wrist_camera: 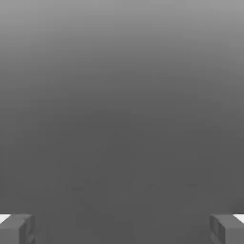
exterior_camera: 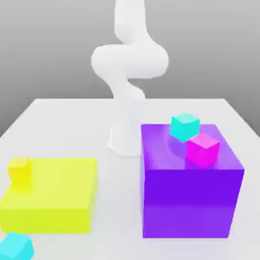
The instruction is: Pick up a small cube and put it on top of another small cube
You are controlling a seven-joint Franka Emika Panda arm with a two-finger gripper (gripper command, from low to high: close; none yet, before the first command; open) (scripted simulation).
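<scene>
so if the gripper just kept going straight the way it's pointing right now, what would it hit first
Nothing visible. In the hand view the open gripper has its two grey fingertips spread wide, facing plain grey with no cube or block between or beyond them. The way looks free, though depth there is hard to judge.

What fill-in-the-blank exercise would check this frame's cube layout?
1. The magenta small cube sits on top of the ____ big block.
2. The yellow small cube rests on the ____ flat block.
3. The bright cyan small cube lies on the ____, in front of the yellow block.
4. The gripper's jaws are ____.

Missing words: purple; yellow; table; open
</scene>
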